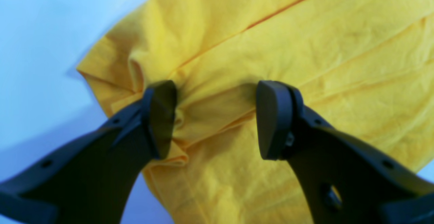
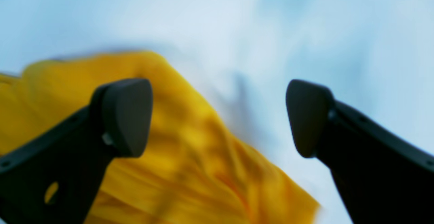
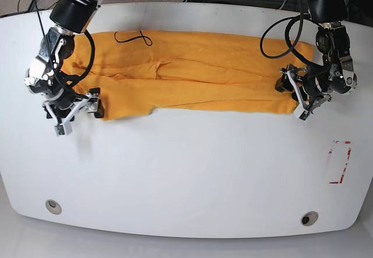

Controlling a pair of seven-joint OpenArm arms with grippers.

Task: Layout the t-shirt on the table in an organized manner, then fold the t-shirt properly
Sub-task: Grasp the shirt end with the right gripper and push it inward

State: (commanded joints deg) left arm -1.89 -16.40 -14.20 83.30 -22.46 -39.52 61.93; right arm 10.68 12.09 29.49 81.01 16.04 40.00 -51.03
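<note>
One orange-yellow t-shirt is seen lying across the far part of the white table, near the edge where the arms are mounted. Its long axis is run sideways in the base view, in a long, partly folded band; which way the collar is pointed cannot be told. Black lettering is shown at the band's upper left in that view. Wrinkled layers and a short flap are formed along the side facing the open tabletop, and a wide stretch of bare surface is left between that side and the table's near edge.

Two grippers are seen, one at each end of the cloth. The left gripper is held partly open over the fabric, with folds between its fingers; whether any is gripped cannot be told. The right gripper is held wide open at the cloth's edge, with nothing clamped. Two round grommets and one red-white tape rectangle are counted on the table.
</note>
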